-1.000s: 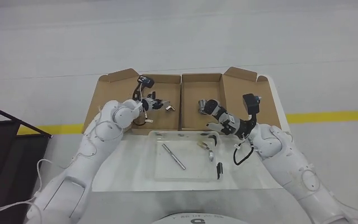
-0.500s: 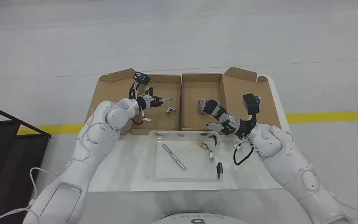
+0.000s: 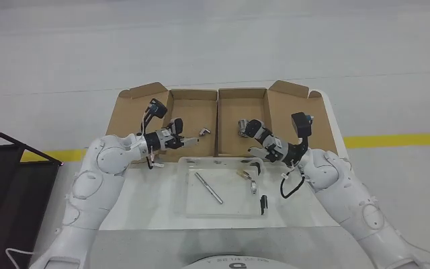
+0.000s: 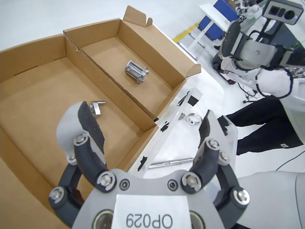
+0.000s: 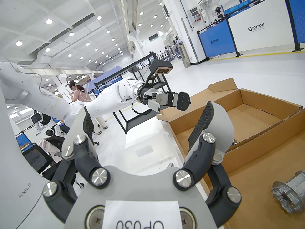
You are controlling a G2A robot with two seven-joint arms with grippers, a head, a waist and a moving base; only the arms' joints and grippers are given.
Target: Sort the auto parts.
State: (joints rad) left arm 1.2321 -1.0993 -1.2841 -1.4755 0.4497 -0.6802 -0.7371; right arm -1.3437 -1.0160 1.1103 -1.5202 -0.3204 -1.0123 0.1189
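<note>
Both empty: left pincer (image 4: 146,110) spread over left box's (image 3: 191,107) near edge, right pincer (image 5: 147,108) likewise over right box (image 3: 238,107).

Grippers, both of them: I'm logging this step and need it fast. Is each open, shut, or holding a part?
Left gripper: jaws open, holding nothing.
Right gripper: jaws open, holding nothing.

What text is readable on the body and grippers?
"OP029", upside down: label at the base of the left gripper.
"OP030", upside down, partly cropped: sticker at the base of the right gripper.
"NFC", with a wave sign: body shell beside that gripper.
</note>
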